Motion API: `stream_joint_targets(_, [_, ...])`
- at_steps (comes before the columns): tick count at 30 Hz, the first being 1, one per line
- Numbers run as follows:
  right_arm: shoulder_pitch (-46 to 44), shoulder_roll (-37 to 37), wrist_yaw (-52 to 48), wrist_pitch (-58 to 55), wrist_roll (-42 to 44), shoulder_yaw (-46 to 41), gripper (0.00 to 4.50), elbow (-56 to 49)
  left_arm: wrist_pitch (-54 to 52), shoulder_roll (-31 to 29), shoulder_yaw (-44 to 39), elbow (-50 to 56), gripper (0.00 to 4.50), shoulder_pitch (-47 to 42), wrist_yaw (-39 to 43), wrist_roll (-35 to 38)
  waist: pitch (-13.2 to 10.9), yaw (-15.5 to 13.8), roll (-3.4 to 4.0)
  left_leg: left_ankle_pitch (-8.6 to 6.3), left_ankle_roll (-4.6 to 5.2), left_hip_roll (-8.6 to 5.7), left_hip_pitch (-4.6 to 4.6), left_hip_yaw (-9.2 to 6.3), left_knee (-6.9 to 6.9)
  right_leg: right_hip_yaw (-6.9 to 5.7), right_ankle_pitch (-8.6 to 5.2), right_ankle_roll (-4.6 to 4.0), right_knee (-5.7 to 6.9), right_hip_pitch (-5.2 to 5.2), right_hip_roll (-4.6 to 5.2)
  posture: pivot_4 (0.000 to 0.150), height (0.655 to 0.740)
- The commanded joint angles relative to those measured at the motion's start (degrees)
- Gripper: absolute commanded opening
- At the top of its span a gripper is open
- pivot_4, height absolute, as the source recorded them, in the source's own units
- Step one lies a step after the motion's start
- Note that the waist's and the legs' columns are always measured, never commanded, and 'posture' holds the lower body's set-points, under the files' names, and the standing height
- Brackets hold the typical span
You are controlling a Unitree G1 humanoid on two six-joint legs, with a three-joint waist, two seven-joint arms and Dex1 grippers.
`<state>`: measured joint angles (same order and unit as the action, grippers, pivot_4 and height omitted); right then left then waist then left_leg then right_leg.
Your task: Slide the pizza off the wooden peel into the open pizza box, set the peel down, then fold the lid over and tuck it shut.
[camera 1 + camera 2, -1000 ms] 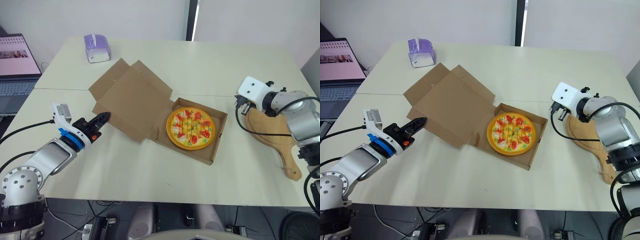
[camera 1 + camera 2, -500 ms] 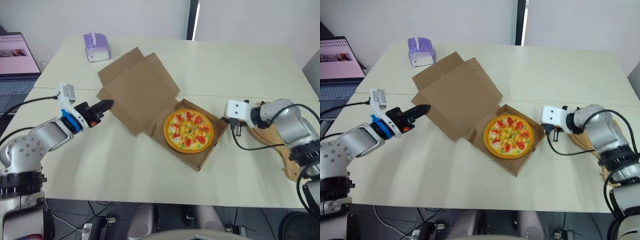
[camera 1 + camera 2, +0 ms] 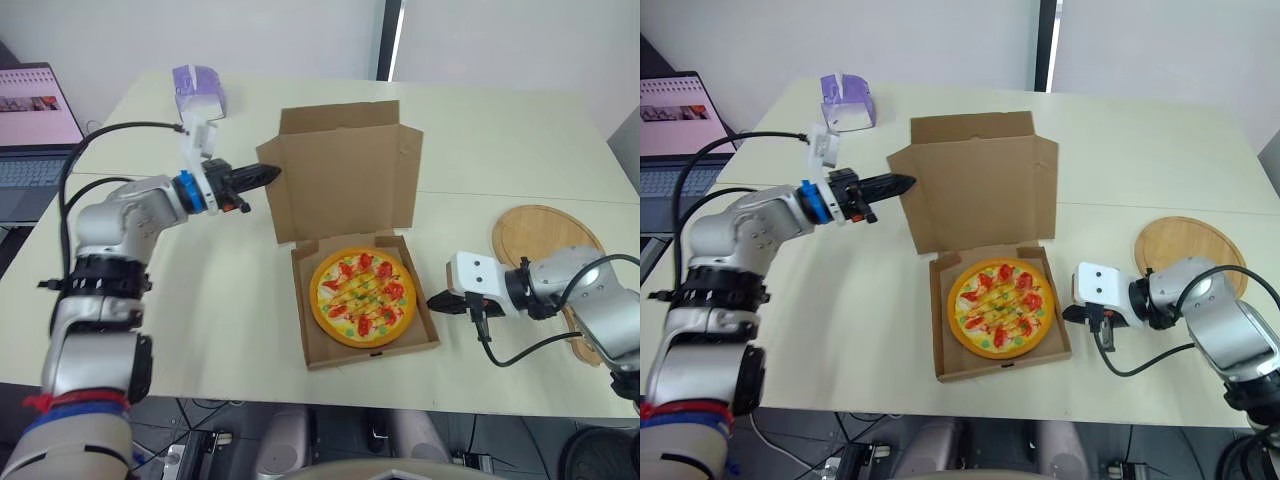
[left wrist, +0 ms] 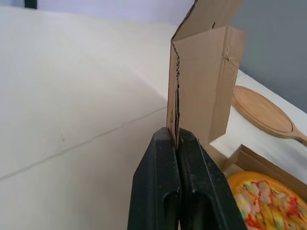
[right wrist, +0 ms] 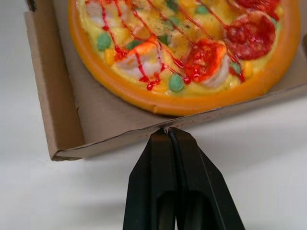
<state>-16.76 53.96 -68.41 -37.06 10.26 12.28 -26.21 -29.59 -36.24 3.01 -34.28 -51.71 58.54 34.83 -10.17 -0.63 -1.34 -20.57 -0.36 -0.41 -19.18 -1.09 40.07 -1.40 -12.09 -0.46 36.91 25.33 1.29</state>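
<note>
Lid point(image 3: 345, 180) has tilted up further, left claw point(image 3: 270, 172) pinching its edge. Right claw point(image 3: 434, 300), pressed together, touches box point(image 3: 370, 353). Closing remains.

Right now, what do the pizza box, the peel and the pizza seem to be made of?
Pizza box: brown corrugated cardboard, matte; the fluted layer shows along the lid's cut edge. Peel: light wood by its tan colour, with a smooth, matte face. Pizza: probably a plastic or rubber replica, going by its glossy, uniform orange rim and shiny toppings.
</note>
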Motion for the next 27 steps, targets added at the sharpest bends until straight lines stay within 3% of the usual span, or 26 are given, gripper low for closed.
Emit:
stream_joint_targets(1, [0.58,-0.17,2.75,-6.71,2.94,-1.74,0.07,-6.12,7.76,2.79,-0.15,-5.98,0.00,-4.82,5.02,-5.11,0.00,0.01,-0.01,0.00,0.00,0.00,-0.05,-0.03,0.01,-0.03,0.00,0.00,-0.01,0.02,0.00,0.150,0.7218])
stream_joint_targets(5, [1.49,-1.17,8.39,-8.17,1.31,-1.77,0.07,-6.52,14.39,5.86,-1.48,-13.71,0.00,-9.78,7.16,-9.33,-0.02,0.05,-0.04,0.00,0.00,0.00,-0.29,-0.14,0.07,-0.14,0.01,0.01,-0.02,0.17,0.01,0.150,0.7218])
stream_joint_targets(12, [-0.40,-4.22,18.86,-7.08,1.87,-13.65,0.07,0.28,22.49,8.69,-5.26,-19.68,0.00,-13.67,4.58,-12.62,-0.05,0.17,-0.10,0.00,0.01,-0.03,-0.73,-0.21,0.21,-0.28,0.03,0.02,0.06,0.52,0.05,0.150,0.7218])
stream_joint_targets(15, [-4.82,-9.15,24.28,-10.12,4.97,-20.52,0.63,3.06,23.56,9.31,-6.12,-19.59,0.00,-13.54,4.85,-13.47,-0.06,0.33,-0.11,0.00,0.01,0.00,-0.71,-0.19,0.21,-0.32,0.04,0.00,0.12,0.52,0.06,0.150,0.7218])
stream_joint_targets(24, [-21.93,-18.54,34.57,-21.27,13.56,-28.68,3.70,9.25,23.28,10.39,-7.64,-16.78,0.00,-12.57,5.99,-14.51,-0.06,0.63,-0.10,0.01,0.05,-0.01,-0.76,-0.23,0.22,-0.40,0.08,-0.06,0.17,0.54,0.08,0.150,0.7218])
stream_joint_targets(27, [-26.21,-21.90,37.18,-23.99,15.86,-29.18,3.70,11.79,23.00,10.39,-7.88,-15.81,0.00,-12.01,6.15,-14.51,-0.06,0.68,-0.10,0.00,0.06,0.00,-0.78,-0.25,0.22,-0.44,0.08,-0.06,0.17,0.56,0.08,0.150,0.7218])
